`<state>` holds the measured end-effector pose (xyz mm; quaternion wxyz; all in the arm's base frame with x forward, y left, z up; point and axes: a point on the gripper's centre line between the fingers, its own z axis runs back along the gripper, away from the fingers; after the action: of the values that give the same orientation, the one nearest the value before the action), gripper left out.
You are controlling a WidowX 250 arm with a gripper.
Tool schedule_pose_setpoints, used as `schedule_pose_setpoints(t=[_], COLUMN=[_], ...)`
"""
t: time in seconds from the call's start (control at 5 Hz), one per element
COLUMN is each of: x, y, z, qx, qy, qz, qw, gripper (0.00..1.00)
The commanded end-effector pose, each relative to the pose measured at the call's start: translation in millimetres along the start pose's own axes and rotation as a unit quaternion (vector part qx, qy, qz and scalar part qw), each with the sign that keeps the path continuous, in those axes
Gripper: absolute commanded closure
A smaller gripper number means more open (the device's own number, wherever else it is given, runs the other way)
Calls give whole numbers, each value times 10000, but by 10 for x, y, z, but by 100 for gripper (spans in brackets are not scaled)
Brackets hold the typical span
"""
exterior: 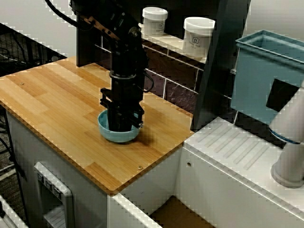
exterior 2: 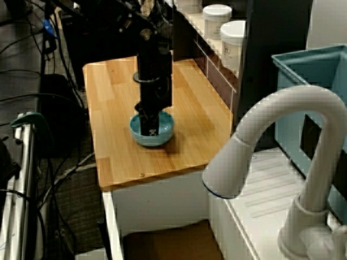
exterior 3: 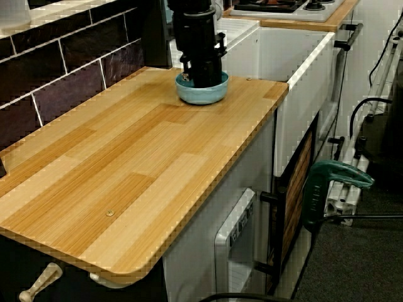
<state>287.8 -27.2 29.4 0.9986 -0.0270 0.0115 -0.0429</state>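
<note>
The light wooden plank tabletop (exterior: 52, 102) carries the work. Behind it run a dark tiled wall (exterior: 178, 92) and a shelf with two white lidded tubs (exterior: 198, 35). To the side stand a blue plastic bin (exterior: 256, 66) and a white curved faucet (exterior 2: 287, 105). The black robot arm (exterior: 124, 57) comes in from the upper rear. Its last link is vertical and its wrist points straight down over the part of the tabletop near the corner beside the white drainboard. The light blue round bowl (exterior: 118, 137) stands upright on the tabletop directly under the wrist, well apart from every other item. The jaws sit inside the bowl, below its rim, in all three views. Whether they are apart, together or clamped on the bowl wall cannot be told, because the black wrist body and the rim hide the tips. Judged from this pose, the step in hand is contact at the bowl, either a grasp or a release. Any move away calls for a straight vertical path until the tips clear the rim. A sideways move at this height could push or tip the bowl toward the tabletop edge.
</note>
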Motion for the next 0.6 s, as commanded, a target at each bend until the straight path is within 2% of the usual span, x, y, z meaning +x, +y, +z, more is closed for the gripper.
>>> schedule_pose_setpoints(t=[0.0,0.4], x=[23,31], y=[51,151], z=[276,178], qx=[-85,-28], qy=[-351,-325], qz=[143,202], qw=[9992,9993], gripper=[100,100])
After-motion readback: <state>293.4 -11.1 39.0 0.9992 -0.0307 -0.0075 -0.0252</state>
